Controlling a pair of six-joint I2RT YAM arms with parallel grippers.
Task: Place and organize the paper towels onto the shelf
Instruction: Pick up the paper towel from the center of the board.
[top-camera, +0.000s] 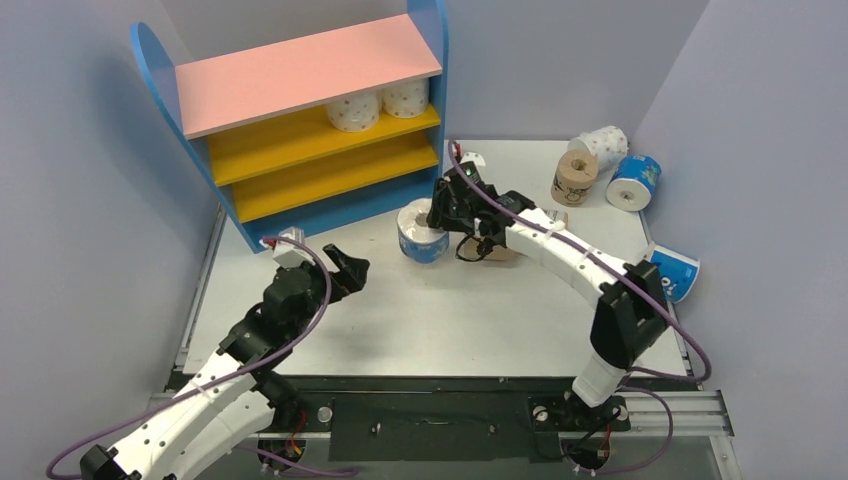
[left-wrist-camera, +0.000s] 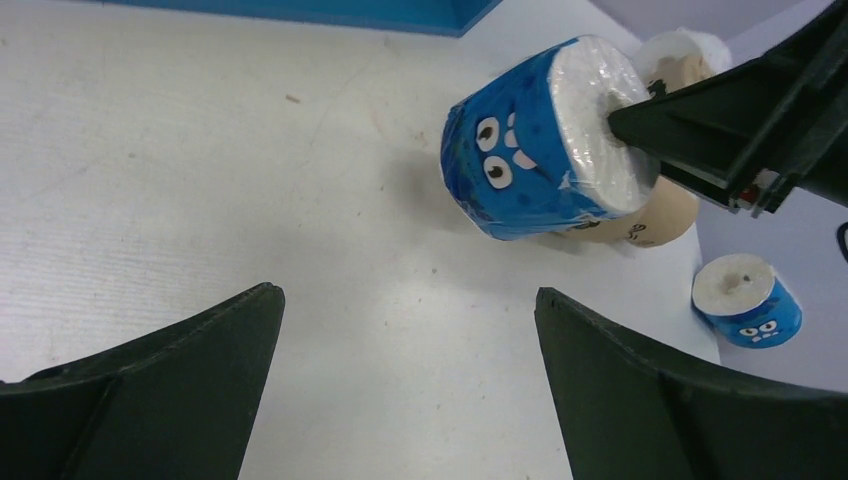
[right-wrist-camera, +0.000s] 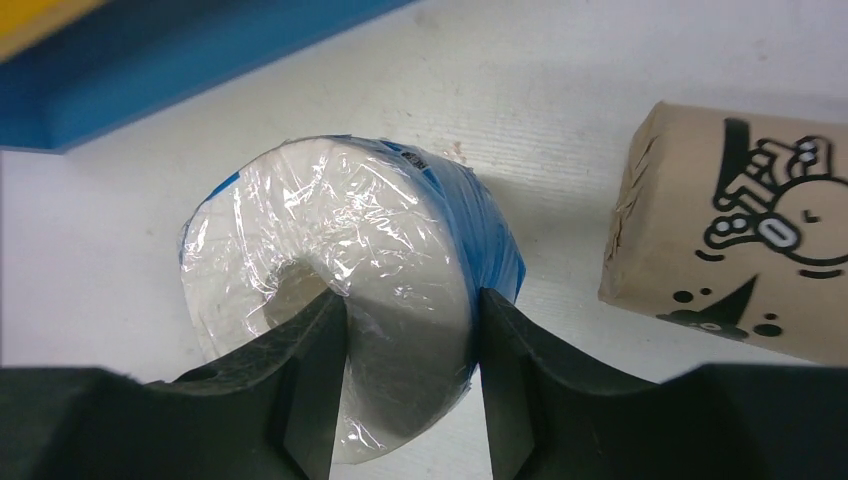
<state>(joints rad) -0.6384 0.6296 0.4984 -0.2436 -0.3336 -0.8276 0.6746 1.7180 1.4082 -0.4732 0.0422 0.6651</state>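
Note:
A blue-and-white paper towel roll (top-camera: 420, 235) (right-wrist-camera: 340, 210) is held up, tilted, in front of the shelf (top-camera: 300, 90). My right gripper (top-camera: 440, 215) (right-wrist-camera: 410, 300) is shut on its wall, with one finger in the hollow core and the other outside. In the left wrist view the same roll (left-wrist-camera: 530, 150) is tilted, with the right finger at its core. A tan printed roll (right-wrist-camera: 740, 230) (left-wrist-camera: 660, 215) lies on the table below. Two white dotted rolls (top-camera: 352, 110) (top-camera: 405, 97) sit on the upper yellow board. My left gripper (top-camera: 350, 268) (left-wrist-camera: 408, 300) hangs open over bare table, left of the blue roll.
At the back right lie a tan roll (top-camera: 574, 177), a white dotted roll (top-camera: 603, 146) and a blue roll (top-camera: 634, 181). Another blue roll (top-camera: 675, 272) (left-wrist-camera: 748, 300) lies at the table's right edge. Grey walls close in on both sides.

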